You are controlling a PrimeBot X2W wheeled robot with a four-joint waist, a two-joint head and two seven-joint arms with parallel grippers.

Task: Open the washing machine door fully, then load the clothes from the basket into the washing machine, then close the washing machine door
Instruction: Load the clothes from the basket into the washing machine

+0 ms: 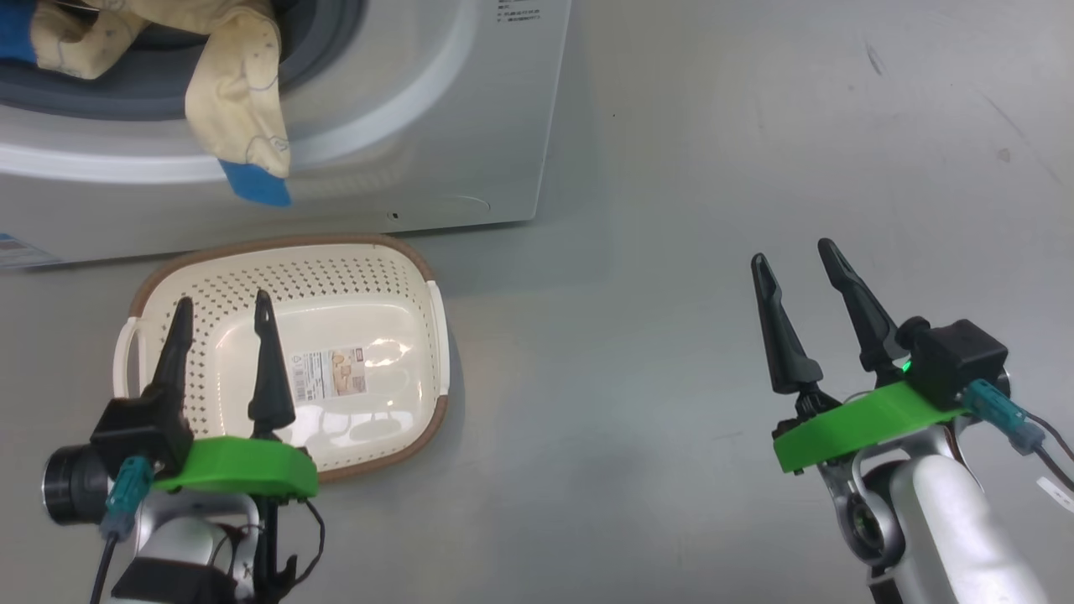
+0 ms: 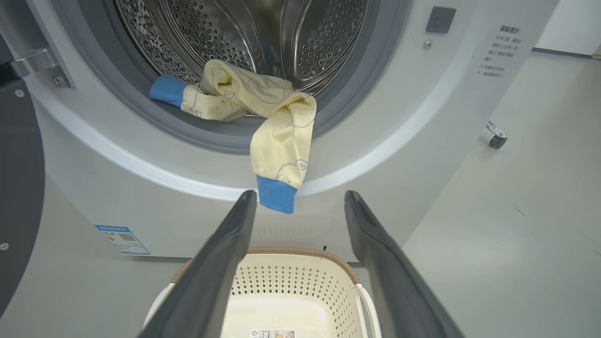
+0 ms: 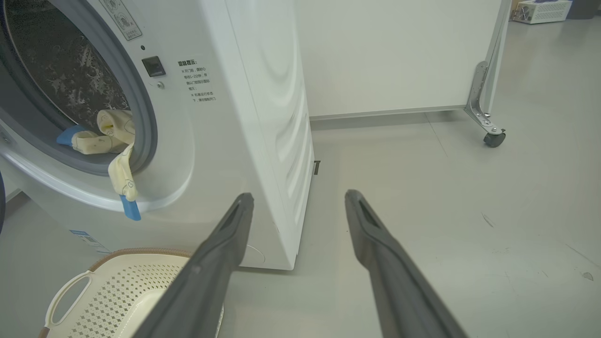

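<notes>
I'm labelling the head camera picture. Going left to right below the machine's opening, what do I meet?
A blue label sticker on the washing machine → basket → right gripper. The left gripper overlaps the basket, so it is left out.

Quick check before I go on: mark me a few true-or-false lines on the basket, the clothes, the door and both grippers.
1. The basket is empty. True.
2. The clothes lie fully inside the washing machine. False: part of the clothes hangs out over the washing machine's grey seal, blue cuff downward.
3. The left gripper is shut on a garment. False: the left gripper is open and holds nothing.
4. The right gripper is open and empty. True.
5. The door is open. True.
</notes>
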